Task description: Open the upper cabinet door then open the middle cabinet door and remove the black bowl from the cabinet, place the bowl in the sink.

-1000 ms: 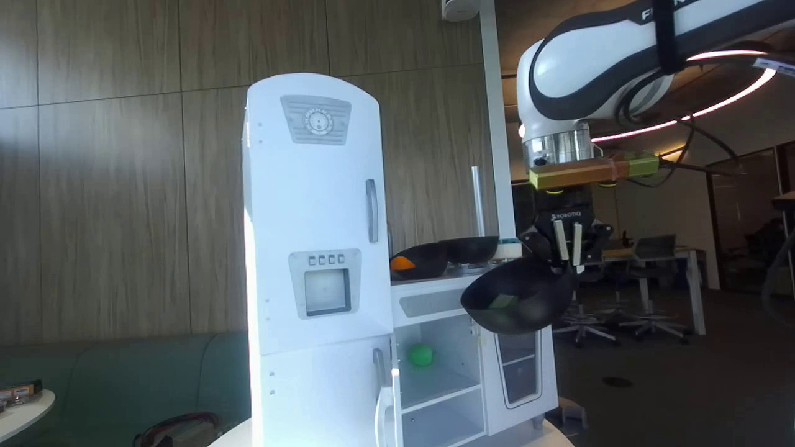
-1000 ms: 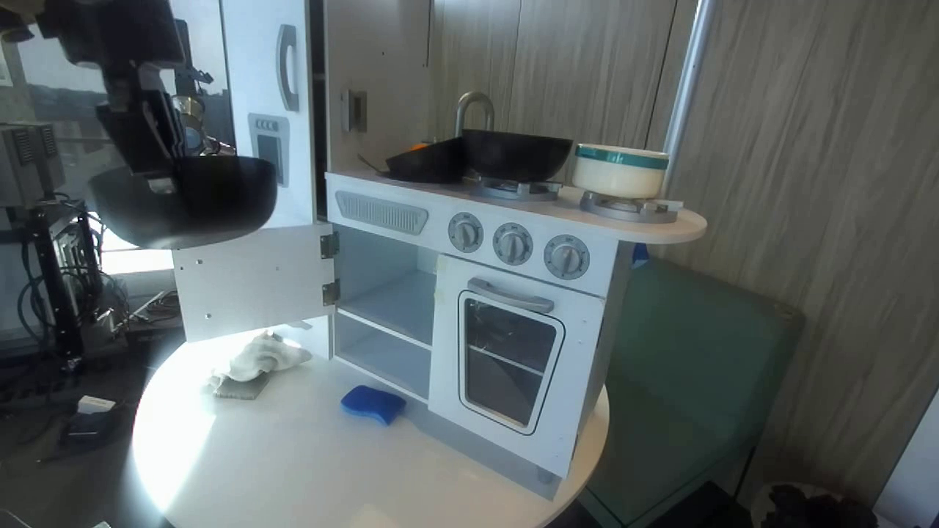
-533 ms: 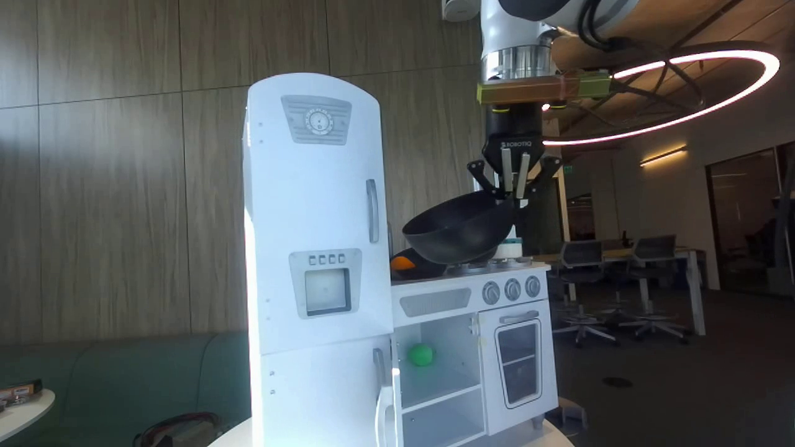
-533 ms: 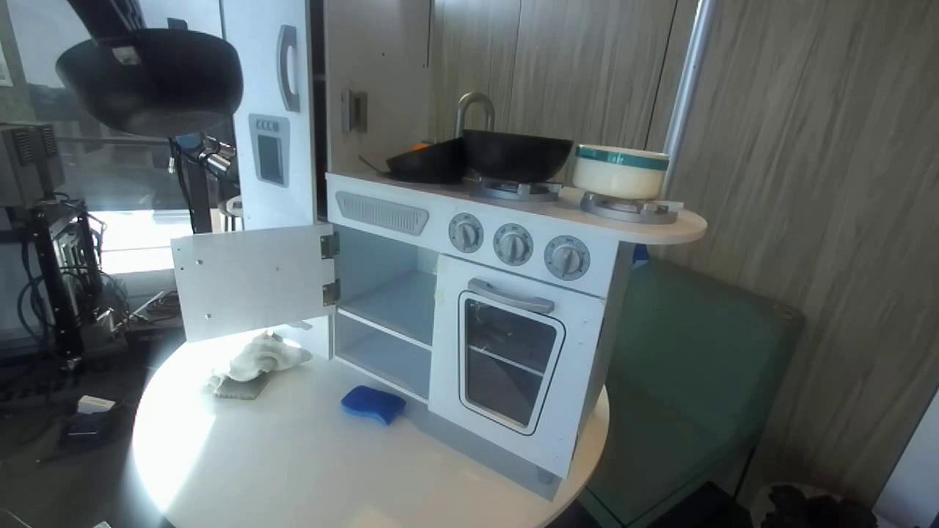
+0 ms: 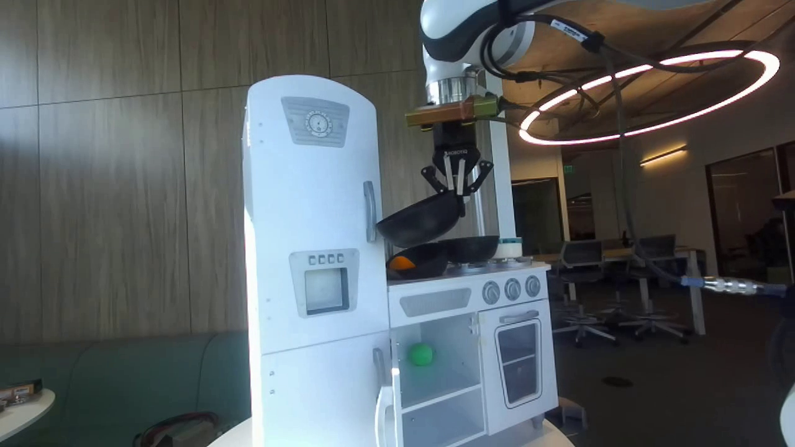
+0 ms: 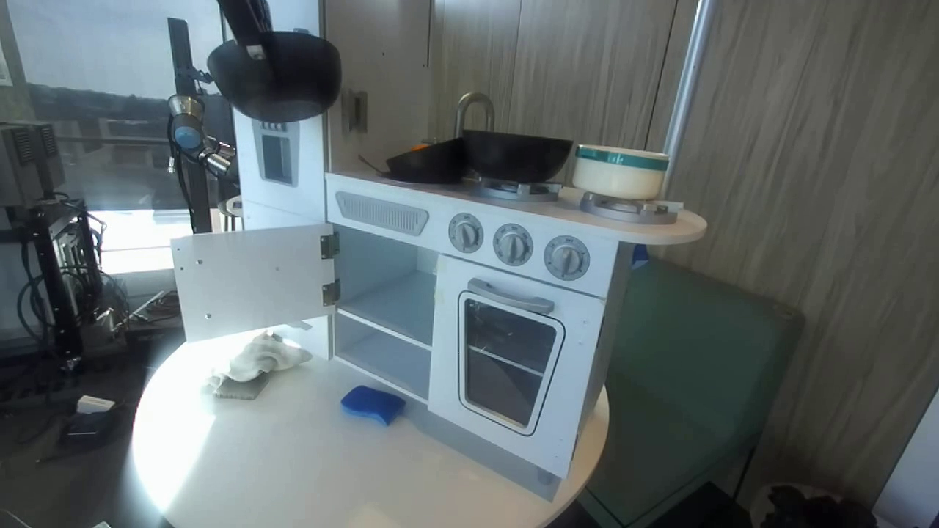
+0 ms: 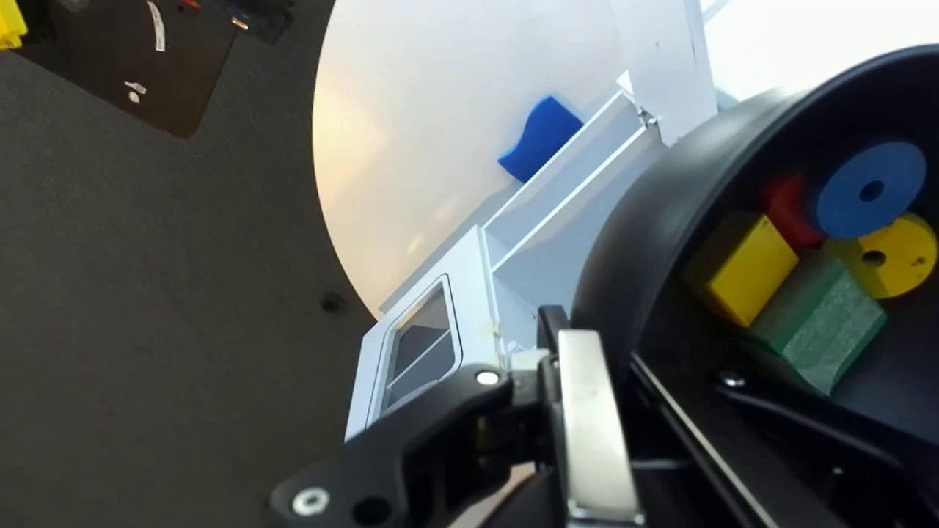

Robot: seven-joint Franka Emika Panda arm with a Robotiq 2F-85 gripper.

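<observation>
One bowl (image 5: 417,222) hangs tilted in midair close by the upper door (image 5: 313,214), its rim pinched in the hand (image 5: 458,197). Only the wrist view lets me see inside: five toy pieces (image 7: 755,271). Two pans (image 6: 517,156) and one pot (image 6: 620,178) show in both exterior views. One ball (image 5: 420,354) appears in an exterior view alone; one sponge (image 6: 373,405), on the round table, in an exterior view and the wrist view.

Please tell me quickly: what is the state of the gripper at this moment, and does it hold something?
Gripper: closed, holding the black bowl by its rim.
</observation>
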